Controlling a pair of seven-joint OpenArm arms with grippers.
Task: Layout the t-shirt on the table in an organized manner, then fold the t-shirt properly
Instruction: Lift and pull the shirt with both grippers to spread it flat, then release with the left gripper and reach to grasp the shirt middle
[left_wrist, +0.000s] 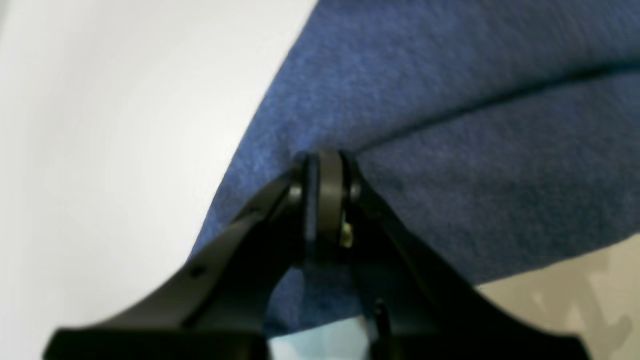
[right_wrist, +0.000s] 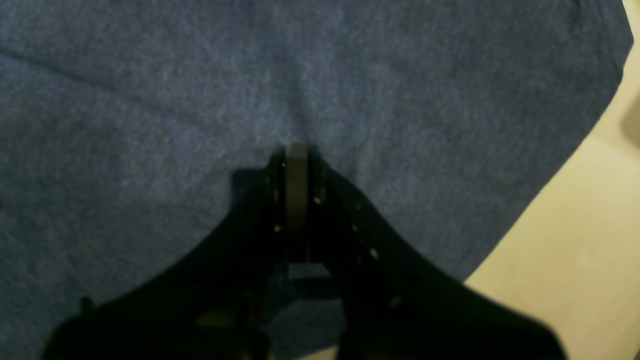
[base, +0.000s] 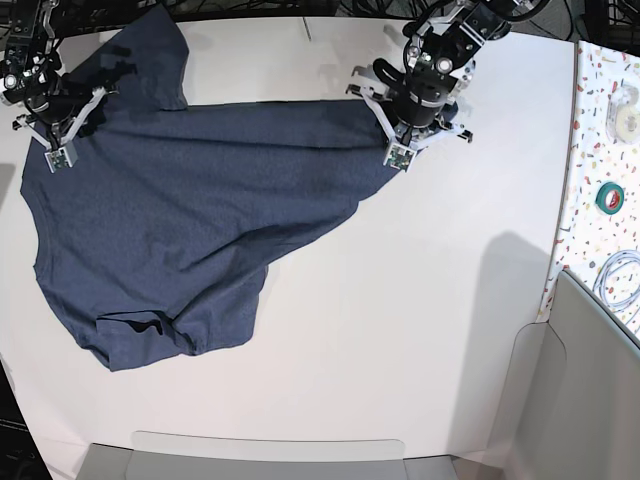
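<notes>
T-shirt of dark navy heathered cotton (base: 190, 210), plain side up, lies over the far left part of the large off-white matte table (base: 420, 320). One edge is stretched straight along the far side; the near part sags into a rumpled fold at the near left. The left gripper (left_wrist: 325, 165) is clamped on a cloth corner at the far centre-right. The right gripper (right_wrist: 295, 155) is pinched on the fabric at the far left. The step in hand looks like the laying-out. The next move likely calls for the left gripper to let go of its corner while the right one keeps hold.
</notes>
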